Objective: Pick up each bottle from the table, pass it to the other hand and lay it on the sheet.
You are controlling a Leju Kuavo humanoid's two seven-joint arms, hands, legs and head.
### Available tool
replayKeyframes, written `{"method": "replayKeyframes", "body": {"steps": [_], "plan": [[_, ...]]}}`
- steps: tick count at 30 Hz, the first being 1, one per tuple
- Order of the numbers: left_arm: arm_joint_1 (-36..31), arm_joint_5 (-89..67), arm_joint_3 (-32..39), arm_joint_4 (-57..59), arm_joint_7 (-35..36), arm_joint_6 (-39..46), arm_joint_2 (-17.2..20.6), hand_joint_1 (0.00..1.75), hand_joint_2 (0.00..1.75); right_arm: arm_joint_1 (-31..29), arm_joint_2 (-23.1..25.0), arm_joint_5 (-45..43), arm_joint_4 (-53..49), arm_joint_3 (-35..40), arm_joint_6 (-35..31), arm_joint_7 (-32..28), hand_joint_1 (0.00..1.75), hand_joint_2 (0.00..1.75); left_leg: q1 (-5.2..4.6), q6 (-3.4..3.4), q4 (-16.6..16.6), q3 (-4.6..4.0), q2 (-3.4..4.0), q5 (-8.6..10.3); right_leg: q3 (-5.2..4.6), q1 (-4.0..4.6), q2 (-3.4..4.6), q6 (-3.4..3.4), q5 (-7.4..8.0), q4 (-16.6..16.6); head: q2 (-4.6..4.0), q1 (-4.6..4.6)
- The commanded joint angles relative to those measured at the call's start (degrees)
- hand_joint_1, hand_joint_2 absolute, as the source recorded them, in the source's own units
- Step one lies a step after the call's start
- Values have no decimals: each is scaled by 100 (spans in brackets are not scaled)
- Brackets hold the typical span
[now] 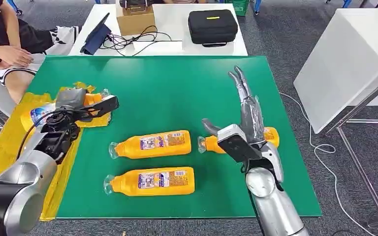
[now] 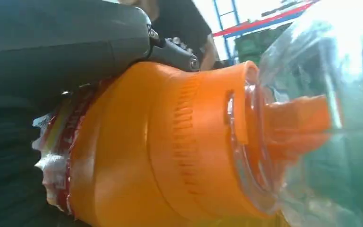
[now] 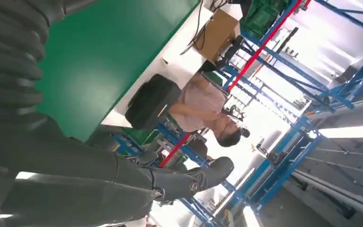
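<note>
Orange bottles (image 1: 150, 144), yellow sheet (image 1: 0, 147), green table (image 1: 177, 88)

Left robot hand (image 1: 81, 105) closed in a grasp, right robot hand (image 1: 243, 105) empty, fingers straight.

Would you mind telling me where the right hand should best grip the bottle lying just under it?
Probably around the wide orange body of the bottle, coming straight down from above. It lies on its side across the green table, cap pointing left, and the open right hand hovers over it.
</note>
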Motion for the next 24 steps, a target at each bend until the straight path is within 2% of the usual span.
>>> {"method": "replayKeyframes", "body": {"steps": [1, 2, 6, 7, 8, 10, 11, 13, 18, 19, 20, 24], "plan": [[-107, -202, -28, 550, -420, 69, 106, 175, 175, -259, 48, -26, 476, -121, 115, -46, 0, 175, 0, -4, -4, 19, 15, -7, 16, 0, 9, 2, -3, -4, 0, -2], [-107, -202, -28, 550, -420, 69, 106, 175, 175, -259, 48, -26, 476, -121, 115, -46, 0, 175, 2, -8, -5, 42, 23, -16, 38, 3, 12, 2, -9, -7, 0, -2], [-94, -225, -27, 587, -501, 85, 131, 175, 175, -271, 54, -31, 514, -129, 132, -56, 0, 175, 0, -4, -3, 18, 10, -7, 18, 1, 4, 1, -4, -4, 0, -2], [-87, -248, -25, 602, -526, 111, 139, 175, 175, -275, 55, -34, 519, -135, 141, -64, 0, 175, 4, -10, -6, 54, 18, -21, 53, 5, 5, 2, -16, -9, 0, -2], [-78, -252, -24, 604, -529, 120, 146, 175, 175, -279, 56, -35, 523, -135, 144, -66, 0, 175, 2, -7, -2, 35, 18, -16, 33, 3, 8, 1, -10, -4, 0, -2], [-78, -276, -11, 665, -560, 91, 172, 175, 175, -308, 55, -45, 569, -143, 163, -76, 0, 175, 3, -10, -3, 51, 20, -21, 49, 4, 7, 2, -15, -6, 0, -2], [-88, -264, 22, 701, -533, 55, 175, 175, 175, -315, 59, -45, 585, -146, 164, -77, 0, 175, 0, -4, -3, 20, 14, -8, 18, 1, 7, 1, -4, -4, 0, -4], [-111, -340, 47, 752, -364, -6, 175, 175, 175, -318, 72, -46, 607, -151, 166, -81, 0, 175, 2, -7, -4, 39, 17, -15, 38, 3, 6, 2, -10, -6, 0, -4], [-111, -340, 47, 752, -364, -6, 175, 175, 175, -318, 72, -46, 607, -151, 166, -81, 0, 175, 2, -4, -1, 17, 11, -8, 17, 3, 5, 1, -5, -3, 0, -2], [-122, -328, 111, 780, -300, -62, 157, 108, 175, -309, 83, -47, 626, -144, 164, -78, 0, 175, 1, -4, -1, 19, 10, -9, 18, 2, 4, 1, -6, -2, 0, -4], [-101, -352, 131, 746, -248, -11, 151, 0, 175, -297, 83, -45, 634, -139, 167, -82, 0, 175, 3, -5, -1, 20, 9, -9, 21, 3, 2, 2, -6, -3, 0, -2], [-83, -356, 181, 762, -210, -9, 137, 0, 175, -270, 72, -43, 642, -132, 170, -90, 0, 175, 1, -3, -2, 15, 8, -6, 16, 2, 2, 2, -4, -3, 0, -2]]}}
